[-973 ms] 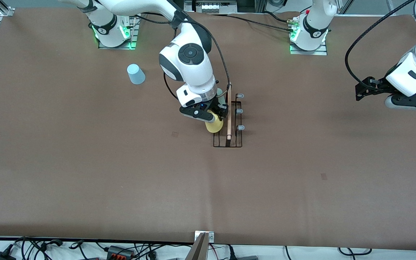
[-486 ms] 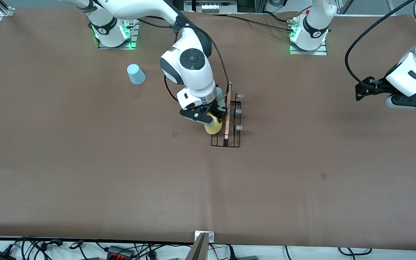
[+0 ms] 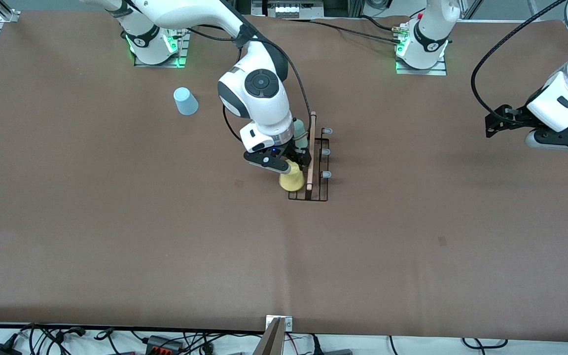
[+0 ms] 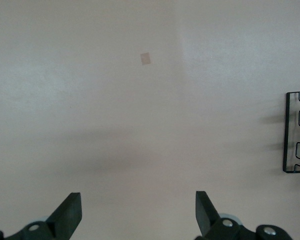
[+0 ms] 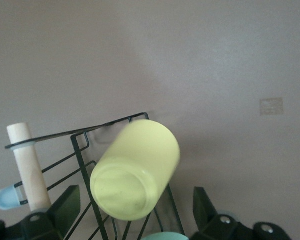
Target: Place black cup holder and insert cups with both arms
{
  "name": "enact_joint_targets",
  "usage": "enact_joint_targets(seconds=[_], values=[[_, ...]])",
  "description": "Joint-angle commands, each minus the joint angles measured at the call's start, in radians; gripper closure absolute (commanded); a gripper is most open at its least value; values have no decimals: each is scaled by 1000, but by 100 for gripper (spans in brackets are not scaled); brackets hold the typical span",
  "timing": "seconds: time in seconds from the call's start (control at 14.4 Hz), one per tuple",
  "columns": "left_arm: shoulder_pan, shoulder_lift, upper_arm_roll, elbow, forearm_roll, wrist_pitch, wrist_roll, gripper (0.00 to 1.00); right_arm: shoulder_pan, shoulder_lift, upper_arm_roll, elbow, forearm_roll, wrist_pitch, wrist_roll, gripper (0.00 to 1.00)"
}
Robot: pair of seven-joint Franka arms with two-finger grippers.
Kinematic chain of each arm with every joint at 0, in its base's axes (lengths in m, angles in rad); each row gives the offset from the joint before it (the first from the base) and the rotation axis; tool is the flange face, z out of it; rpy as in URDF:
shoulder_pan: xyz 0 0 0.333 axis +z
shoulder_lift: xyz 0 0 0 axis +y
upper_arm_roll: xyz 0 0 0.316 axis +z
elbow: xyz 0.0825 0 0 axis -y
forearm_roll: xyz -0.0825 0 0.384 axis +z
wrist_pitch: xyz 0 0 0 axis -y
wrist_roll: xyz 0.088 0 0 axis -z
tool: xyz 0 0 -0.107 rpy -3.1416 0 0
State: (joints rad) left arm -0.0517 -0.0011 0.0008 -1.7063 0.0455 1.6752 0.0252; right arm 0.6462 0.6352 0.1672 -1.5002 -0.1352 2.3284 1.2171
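One yellow cup (tilted) on black cup holder.

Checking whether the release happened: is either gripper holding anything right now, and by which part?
Nothing is held. The right gripper stands open around the yellow cup on the black cup holder, fingers clear of it. The left gripper waits open over bare table.

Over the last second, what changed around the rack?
The right end effector opened and let go of the yellow cup, which now sits on the black cup holder, lower than before. The holder shifted slightly. The light blue cup and the waiting, open left end effector stayed put.
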Motion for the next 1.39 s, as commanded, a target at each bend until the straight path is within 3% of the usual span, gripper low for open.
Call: enact_joint_targets(seconds=[0.0, 0.28, 0.63, 0.83, 1.04, 1.32], values=[[4, 4, 2, 11, -23, -9, 18, 0, 7, -28, -25, 18, -8, -12, -37, 0], [4, 4, 2, 13, -23, -8, 18, 0, -95, -182, -26, -78, 2, -136, -224, 0], [4, 6, 2, 30, -12, -3, 18, 0, -327, -382, -14, -155, 11, -337, -555, 0], [4, 4, 2, 33, -10, -8, 21, 0, -483, -488, -14, -173, 109, -460, -775, 0], [4, 4, 2, 71, -19, -52, 18, 0, -632, -564, -23, -163, 146, -573, -953, 0], [3, 6, -1, 97, -23, -97, 18, 0, -660, -595, -185, -81, 137, -727, -1143, 0]])
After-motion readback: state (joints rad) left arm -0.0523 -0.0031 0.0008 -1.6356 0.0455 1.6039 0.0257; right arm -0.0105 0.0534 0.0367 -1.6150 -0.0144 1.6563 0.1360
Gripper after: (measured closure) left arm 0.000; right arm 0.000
